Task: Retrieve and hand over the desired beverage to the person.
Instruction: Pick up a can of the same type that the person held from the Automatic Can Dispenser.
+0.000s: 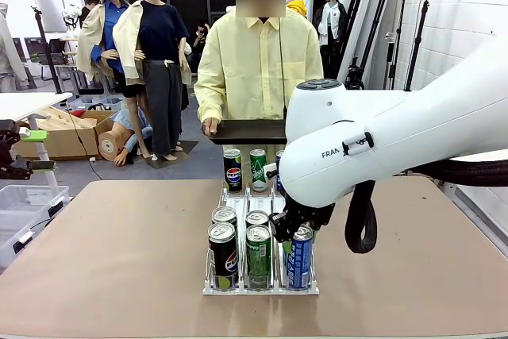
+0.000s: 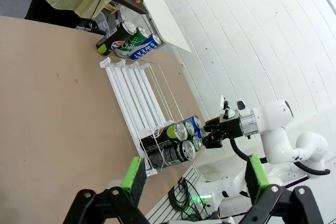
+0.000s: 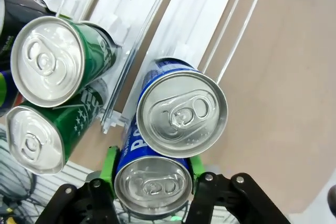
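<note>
Right claw [image 3: 153, 172]: clamped on the front blue can [image 1: 298, 260], right lane of the rack [image 2: 128, 85], mid tabletop [image 1: 103, 252]. Step, by judgement: grasp made, lift not yet begun. Next move calls for a straight rise clear of the rails and the neighbouring green can [image 1: 258, 253], then a carry to the person [image 1: 254, 61] holding a tray [image 1: 246, 131] at the far side. Left claw [image 2: 194, 178]: jaws apart, empty. Count: nine cans in all, black cans [image 1: 222, 253] three, green three, blue three; one rack; one tray.
</note>
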Controlling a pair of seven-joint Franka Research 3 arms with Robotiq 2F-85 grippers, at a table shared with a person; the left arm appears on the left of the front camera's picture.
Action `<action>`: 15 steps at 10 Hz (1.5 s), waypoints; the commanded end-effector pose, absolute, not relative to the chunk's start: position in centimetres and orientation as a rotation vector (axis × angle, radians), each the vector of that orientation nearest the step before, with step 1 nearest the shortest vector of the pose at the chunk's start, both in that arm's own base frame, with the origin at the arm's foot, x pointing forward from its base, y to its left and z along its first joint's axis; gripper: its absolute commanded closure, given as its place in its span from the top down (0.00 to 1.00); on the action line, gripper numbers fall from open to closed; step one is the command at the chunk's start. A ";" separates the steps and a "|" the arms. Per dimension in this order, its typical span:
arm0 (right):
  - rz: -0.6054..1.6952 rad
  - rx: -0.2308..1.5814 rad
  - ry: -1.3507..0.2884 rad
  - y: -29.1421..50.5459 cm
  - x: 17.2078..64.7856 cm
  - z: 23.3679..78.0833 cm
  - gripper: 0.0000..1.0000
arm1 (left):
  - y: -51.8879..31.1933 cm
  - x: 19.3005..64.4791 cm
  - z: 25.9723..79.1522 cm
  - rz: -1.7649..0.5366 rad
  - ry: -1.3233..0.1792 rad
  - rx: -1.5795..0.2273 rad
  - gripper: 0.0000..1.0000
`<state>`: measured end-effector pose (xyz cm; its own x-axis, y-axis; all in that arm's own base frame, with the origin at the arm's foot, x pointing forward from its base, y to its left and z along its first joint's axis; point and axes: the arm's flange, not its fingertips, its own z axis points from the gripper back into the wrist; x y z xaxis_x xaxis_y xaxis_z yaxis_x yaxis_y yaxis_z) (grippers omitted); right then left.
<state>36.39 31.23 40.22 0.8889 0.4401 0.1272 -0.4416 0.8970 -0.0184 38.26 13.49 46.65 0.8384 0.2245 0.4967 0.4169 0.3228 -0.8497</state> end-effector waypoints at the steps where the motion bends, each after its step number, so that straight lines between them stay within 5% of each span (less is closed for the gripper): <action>1: 0.433 -0.013 -0.129 31.9 36.8 40.2 0.40 | 13.5 38.1 46.7 -0.130 -0.609 -1.275 1.00; 5: 0.453 0.011 -0.127 31.2 36.4 40.2 0.00 | 13.5 38.1 46.7 -0.130 -0.609 -1.275 1.00; 12: 0.451 0.010 -0.124 31.3 36.4 40.2 0.00 | 13.5 38.1 46.7 -0.130 -0.609 -1.275 1.00; 15: 0.546 -0.037 -0.150 32.4 35.6 44.5 0.00 | 13.5 38.1 46.7 -0.130 -0.609 -1.275 1.00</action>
